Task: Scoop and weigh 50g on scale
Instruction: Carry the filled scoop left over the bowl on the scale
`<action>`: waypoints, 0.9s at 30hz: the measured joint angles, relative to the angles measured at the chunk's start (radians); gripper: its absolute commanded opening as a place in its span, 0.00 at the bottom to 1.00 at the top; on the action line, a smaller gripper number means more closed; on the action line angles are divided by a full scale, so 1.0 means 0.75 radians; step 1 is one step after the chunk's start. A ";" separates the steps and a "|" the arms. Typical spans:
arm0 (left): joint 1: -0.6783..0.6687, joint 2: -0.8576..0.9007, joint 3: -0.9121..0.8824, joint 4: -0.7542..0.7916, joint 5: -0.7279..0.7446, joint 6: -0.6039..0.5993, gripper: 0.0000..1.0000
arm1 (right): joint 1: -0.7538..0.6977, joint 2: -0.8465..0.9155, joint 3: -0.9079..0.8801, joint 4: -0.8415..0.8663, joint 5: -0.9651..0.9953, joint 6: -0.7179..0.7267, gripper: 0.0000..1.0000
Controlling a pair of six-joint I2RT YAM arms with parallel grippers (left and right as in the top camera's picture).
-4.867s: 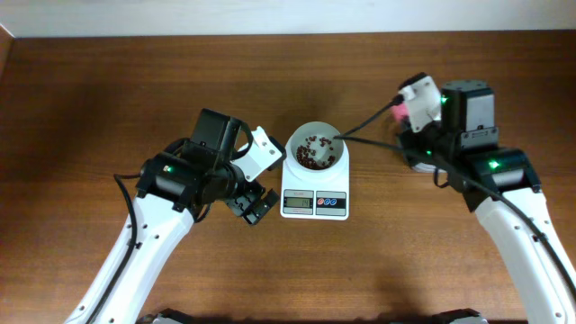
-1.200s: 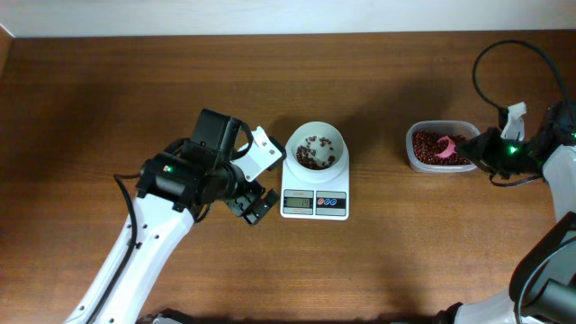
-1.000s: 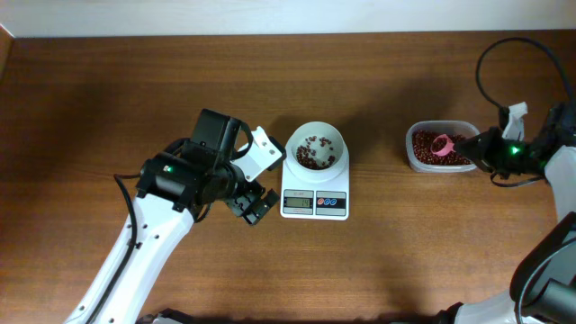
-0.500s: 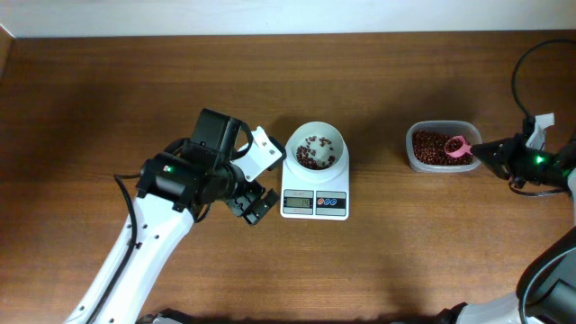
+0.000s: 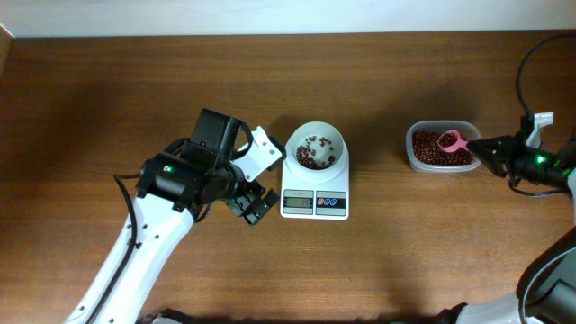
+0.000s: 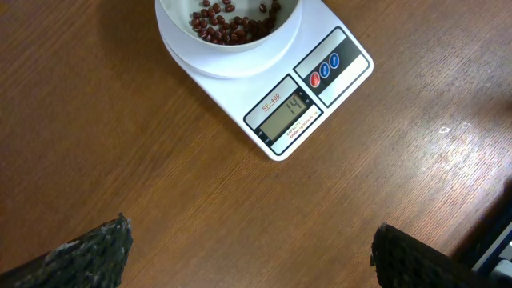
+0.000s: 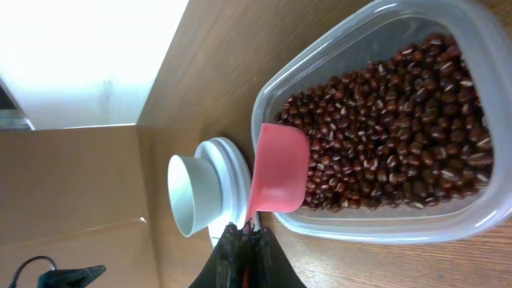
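The white scale [image 5: 314, 193] stands mid-table with a white bowl [image 5: 315, 147] on it holding a few dark red-brown beans [image 5: 310, 155]; its display [image 6: 288, 116] is lit. More beans [image 7: 384, 136] fill a clear plastic tub [image 5: 441, 147] at the right. My right gripper [image 5: 490, 149] is shut on the handle of a pink scoop [image 7: 279, 178], whose cup [image 5: 450, 140] hangs over the tub's right half. My left gripper [image 5: 259, 176] stands open just left of the scale, its fingertips [image 6: 92, 252] wide apart over bare wood.
A black cable [image 5: 526, 72] loops above the right arm near the table's right edge. A pale wall strip [image 5: 270, 16] runs along the table's far edge.
The right gripper has pulled back to the right and lifted the pink scoop up out of the tub's beans. The left arm has not moved.
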 measured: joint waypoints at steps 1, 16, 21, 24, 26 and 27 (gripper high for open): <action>0.000 0.000 0.000 0.000 0.000 0.000 0.99 | 0.000 0.000 0.000 -0.006 -0.008 -0.001 0.04; 0.000 0.001 0.000 0.000 0.000 0.000 0.99 | 0.258 0.000 0.000 -0.008 -0.119 -0.011 0.04; 0.000 0.001 0.000 0.000 0.000 0.000 0.99 | 0.382 0.000 0.000 0.003 -0.121 -0.012 0.04; 0.000 0.000 0.000 0.000 0.000 0.000 0.99 | 0.457 0.000 0.000 0.029 -0.123 -0.011 0.04; 0.000 0.000 0.000 0.000 0.000 0.000 0.99 | 0.492 0.000 0.000 0.038 -0.123 -0.007 0.04; 0.000 0.001 0.000 0.000 0.000 0.000 0.99 | 0.508 0.000 0.000 0.048 -0.123 -0.005 0.04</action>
